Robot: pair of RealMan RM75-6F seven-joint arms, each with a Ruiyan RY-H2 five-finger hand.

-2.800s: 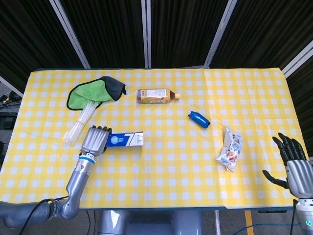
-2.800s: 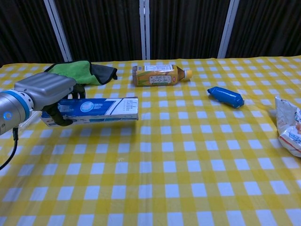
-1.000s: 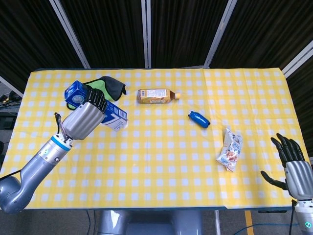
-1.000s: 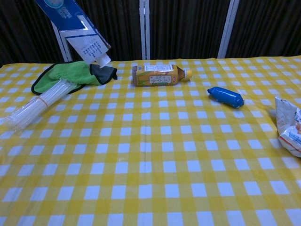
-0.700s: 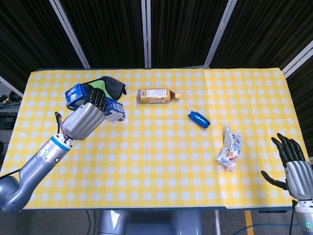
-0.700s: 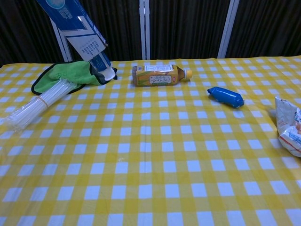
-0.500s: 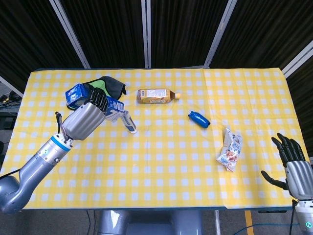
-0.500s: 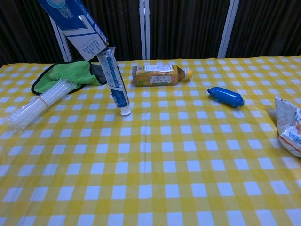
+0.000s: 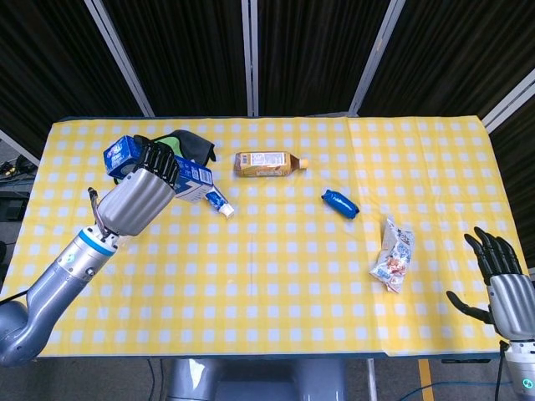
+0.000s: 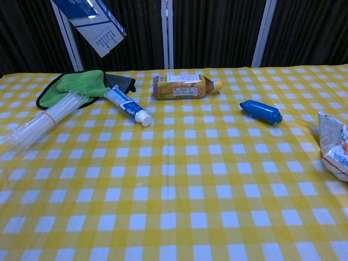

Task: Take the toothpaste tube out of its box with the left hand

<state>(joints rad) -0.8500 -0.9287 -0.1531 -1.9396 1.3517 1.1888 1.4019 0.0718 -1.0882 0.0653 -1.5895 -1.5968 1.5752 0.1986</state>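
My left hand (image 9: 138,200) grips the blue and white toothpaste box (image 9: 159,164), held high above the table's left side and tilted with its open end down to the right; the chest view shows only the box (image 10: 92,22) at the top left. The toothpaste tube (image 10: 127,105) lies flat on the checked cloth below it, white cap toward the right; in the head view the tube (image 9: 219,203) peeks out beside the box. My right hand (image 9: 501,280) hovers at the table's front right corner, fingers spread, holding nothing.
A green and black cloth (image 10: 81,84) and a bundle of clear straws (image 10: 46,118) lie left of the tube. A tea bottle (image 10: 184,86) lies on its side at the back centre. A small blue packet (image 10: 261,111) and a snack bag (image 10: 333,144) lie to the right.
The left hand lifted the box from the table and tipped it. The tube slid out of the open end, stood on its cap for a moment, and now lies flat on the cloth.
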